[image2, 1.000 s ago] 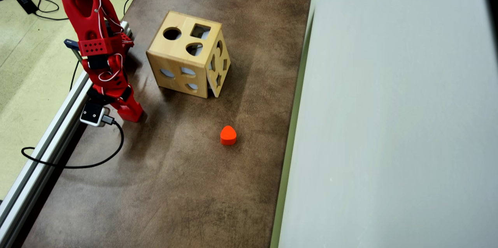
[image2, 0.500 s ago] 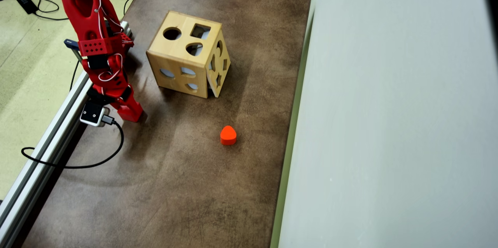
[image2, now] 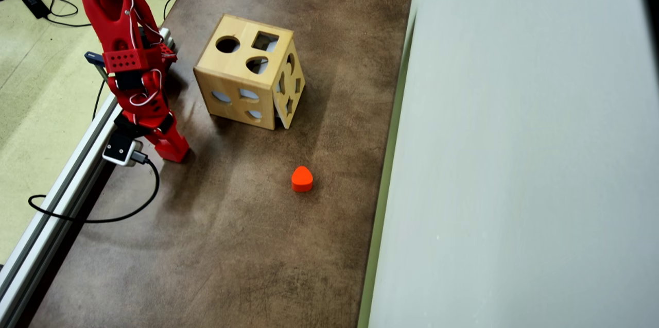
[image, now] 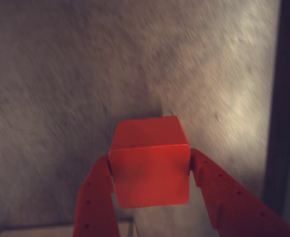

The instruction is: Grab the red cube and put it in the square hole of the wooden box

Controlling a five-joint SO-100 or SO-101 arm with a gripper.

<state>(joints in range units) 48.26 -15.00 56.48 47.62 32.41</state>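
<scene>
The wrist view is smeared with motion blur, so the brown counter (image: 61,74) behind shows only as streaks, and a dark band down the right edge cannot be made out. In that view the cube (image: 149,168) sits low at centre, clamped between the two red fingers (image: 93,197) of the claw (image: 149,170), which press on its left and right faces; the finger bases run out of the bottom of the frame.

In the overhead view the cube itself cannot be picked out: the claw (image2: 167,149), at the left middle of the frame, points down close to the counter (image2: 231,245), and red on red hides what it holds. A white camera block (image2: 119,150) sits just beside it, with a black cable (image2: 103,217) looping off the counter's left edge.

The box (image2: 247,73) stands in the upper middle of the frame, well apart from the claw. Its top face carries a round hole (image2: 227,44), the square hole (image2: 265,40) and a teardrop hole (image2: 257,65); what lies inside cannot be told. An orange-red rounded-triangle block (image2: 302,179) lies alone on the counter below the box.

The arm (image2: 121,45) rises from the upper left and folds steeply down to the claw.
</scene>
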